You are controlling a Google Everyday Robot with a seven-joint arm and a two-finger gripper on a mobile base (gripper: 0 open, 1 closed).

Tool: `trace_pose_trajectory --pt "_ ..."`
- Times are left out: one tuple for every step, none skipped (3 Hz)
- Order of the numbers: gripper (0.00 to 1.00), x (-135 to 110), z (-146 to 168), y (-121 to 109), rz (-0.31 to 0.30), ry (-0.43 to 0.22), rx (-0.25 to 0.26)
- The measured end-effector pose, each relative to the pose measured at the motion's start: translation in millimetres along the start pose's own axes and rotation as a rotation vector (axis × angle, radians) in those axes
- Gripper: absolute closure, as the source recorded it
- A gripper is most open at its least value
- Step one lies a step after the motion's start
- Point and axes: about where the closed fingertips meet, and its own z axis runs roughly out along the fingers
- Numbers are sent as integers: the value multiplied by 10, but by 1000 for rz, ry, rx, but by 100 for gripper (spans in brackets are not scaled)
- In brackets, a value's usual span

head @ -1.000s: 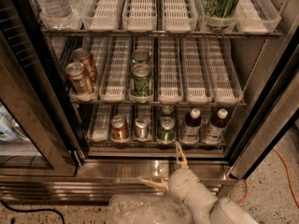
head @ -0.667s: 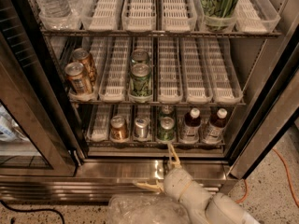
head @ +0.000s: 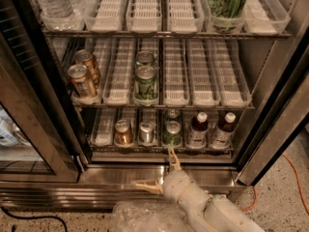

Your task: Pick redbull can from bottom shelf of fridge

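The redbull can (head: 146,132), slim and silver-grey with a shiny top, stands on the bottom shelf (head: 104,135) of the fridge (head: 275,129), between a copper-brown can (head: 123,132) and a green can (head: 172,133). My gripper (head: 157,170) is open and empty, low in front of the fridge sill. One finger (head: 173,159) points up towards the shelf edge below the green can. The other finger (head: 147,186) points left over the steel sill. The gripper is below and slightly right of the redbull can, not touching it.
Two dark bottles with white caps (head: 197,129) (head: 223,128) stand right of the green can. The middle shelf holds brown cans (head: 83,79) and green cans (head: 146,81). The glass door (head: 29,129) hangs open at left. A crumpled plastic cover (head: 145,216) lies left of my arm.
My gripper has shifted left and slightly forward along the sill, its upper finger now under the green can. The cans and bottles have not moved.
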Motion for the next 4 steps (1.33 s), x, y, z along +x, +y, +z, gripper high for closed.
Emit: trace_pose_trajectory --pt "0 -16 136 -46 42 -18 42" --pt "0 -16 136 -46 42 -18 42" --pt "33 -16 136 -46 42 -18 42" --pt "17 -16 137 -46 42 -18 41"
